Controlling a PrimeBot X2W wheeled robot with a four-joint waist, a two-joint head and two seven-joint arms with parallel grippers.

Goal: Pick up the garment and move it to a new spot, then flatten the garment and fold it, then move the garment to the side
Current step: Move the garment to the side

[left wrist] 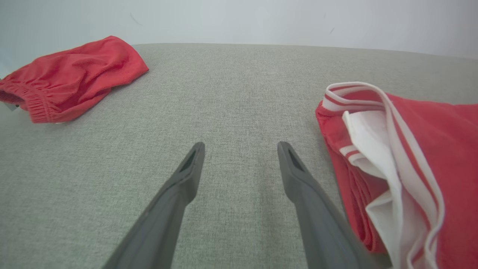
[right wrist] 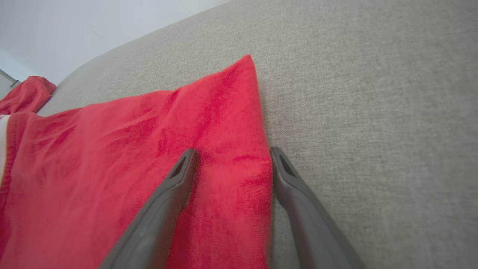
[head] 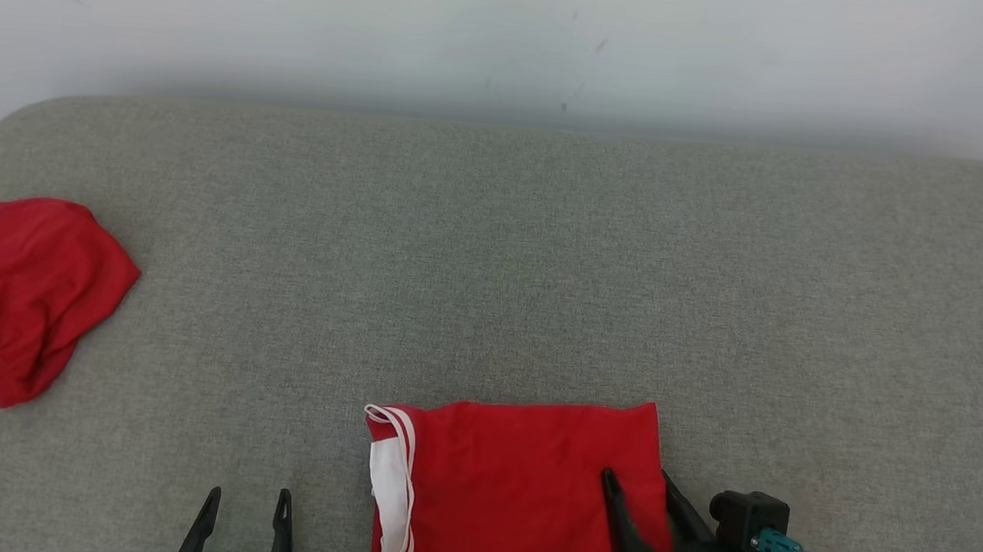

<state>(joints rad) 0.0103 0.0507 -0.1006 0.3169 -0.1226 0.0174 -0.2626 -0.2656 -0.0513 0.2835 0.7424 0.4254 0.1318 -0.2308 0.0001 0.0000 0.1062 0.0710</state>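
Note:
A folded red garment (head: 519, 489) with white stripes and a white panel along its left edge lies flat at the near middle of the grey surface (head: 492, 267). My right gripper (head: 640, 479) is open over the garment's right edge: one finger lies above the red cloth, the other sits just off it over the grey surface, as the right wrist view shows around the garment (right wrist: 149, 157) and gripper (right wrist: 231, 153). My left gripper (head: 250, 498) is open over bare grey fabric, left of the garment (left wrist: 407, 157), with nothing between its fingers (left wrist: 241, 147).
A second red garment (head: 12, 291), crumpled with an elastic waistband (left wrist: 71, 80), lies at the far left edge of the grey surface. A pale wall rises behind the surface's far edge.

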